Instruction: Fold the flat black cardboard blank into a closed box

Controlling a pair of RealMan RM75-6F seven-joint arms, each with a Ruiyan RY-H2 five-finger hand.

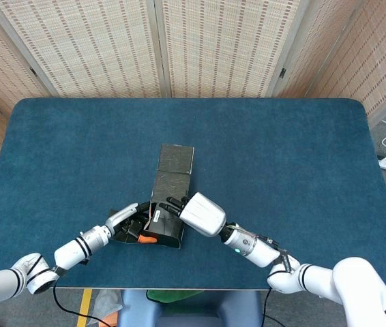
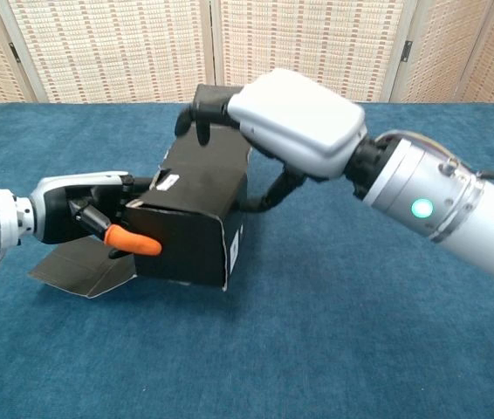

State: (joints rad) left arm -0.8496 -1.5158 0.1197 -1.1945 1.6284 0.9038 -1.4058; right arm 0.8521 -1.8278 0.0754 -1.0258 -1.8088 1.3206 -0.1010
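The black cardboard box [image 1: 168,214] sits on the blue bench [image 1: 302,170] near its front edge, a little left of the middle. It is partly formed: a squared tube lying on its side, with a long flap [image 1: 176,161] stretched flat toward the back of the bench and another flap [image 2: 81,266] spread on the cloth at the left end. A small white label [image 2: 168,182] shows on the top face, and another on the right end.

The left hand [image 2: 77,209] grips the box's left end, dark fingers tucked against the cardboard and an orange fingertip [image 2: 132,240] pressed across its front face. The right hand [image 2: 269,118] hovers over the box, its black fingers [image 2: 202,105] above the top panel.
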